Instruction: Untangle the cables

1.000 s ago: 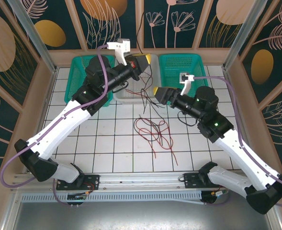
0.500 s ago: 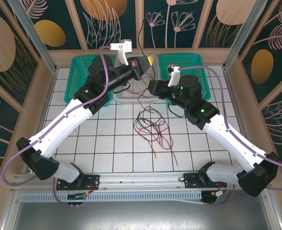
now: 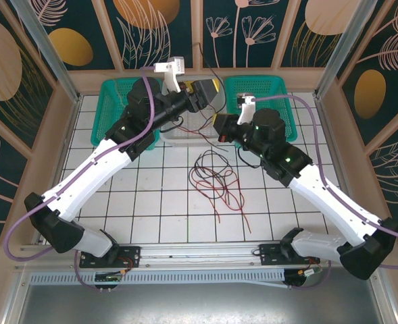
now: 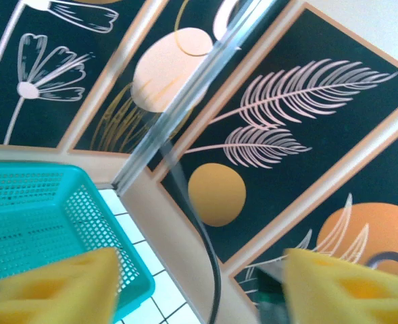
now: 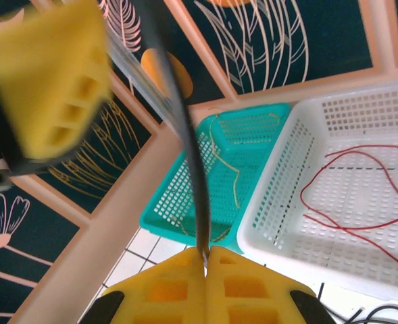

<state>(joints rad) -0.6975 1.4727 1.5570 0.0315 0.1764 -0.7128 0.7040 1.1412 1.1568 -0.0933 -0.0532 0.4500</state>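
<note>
My right gripper (image 5: 205, 260) pinches the black cable (image 5: 185, 121), which rises through my left gripper's (image 4: 202, 287) wide-open jaws, apparently untouched, above the tangle (image 3: 215, 179) midway between the side edges of the table (image 3: 151, 202).

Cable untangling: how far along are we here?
Partly done: a yellow cable lies in the teal basket, a red cable in the white basket. In hand: right hand shut on a black cable; left hand open around it. Left: the red and black tangle on the table.
</note>
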